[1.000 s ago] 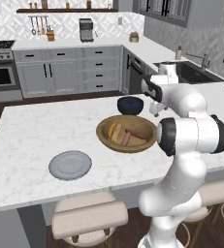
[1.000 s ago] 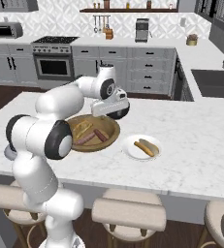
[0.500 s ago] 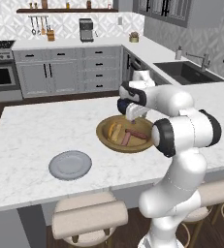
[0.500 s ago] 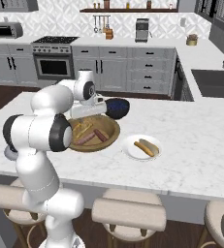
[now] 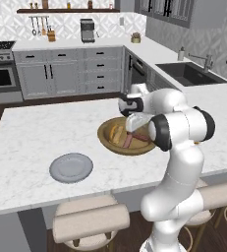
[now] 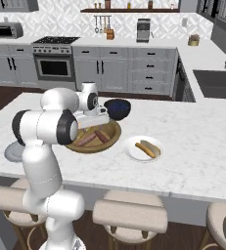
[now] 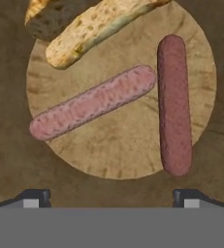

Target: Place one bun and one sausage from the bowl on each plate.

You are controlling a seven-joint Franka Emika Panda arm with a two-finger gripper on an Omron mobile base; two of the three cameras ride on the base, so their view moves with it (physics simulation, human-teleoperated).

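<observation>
The brown wooden bowl [image 5: 107, 141] [image 6: 113, 138] [image 7: 7, 160] sits mid-counter. It holds a pale pink sausage [image 7: 91, 102], a darker red sausage [image 7: 174, 104] and a bun [image 7: 94, 26]. My gripper [image 7: 112, 197] [image 5: 133, 126] [image 6: 89, 126] hangs open just above the bowl, pointing down, with nothing between its fingertips [image 7: 36, 196]. The grey plate [image 5: 71, 167] lies bare toward the counter's front left. To the right of the bowl, the white plate [image 6: 130, 151] carries a bun and a sausage [image 6: 144, 147]. My arm hides part of the bowl in the left base view.
A dark blue bowl [image 6: 117, 108] stands just behind the wooden bowl. A sink [image 5: 191, 73] is set in the side counter. Padded stools [image 6: 129, 215] line the counter's near edge. Bare marble stretches between the grey plate and the bowl.
The hand swung from beside the dark blue bowl leftward and down over the wooden bowl. Its jaws stayed open.
</observation>
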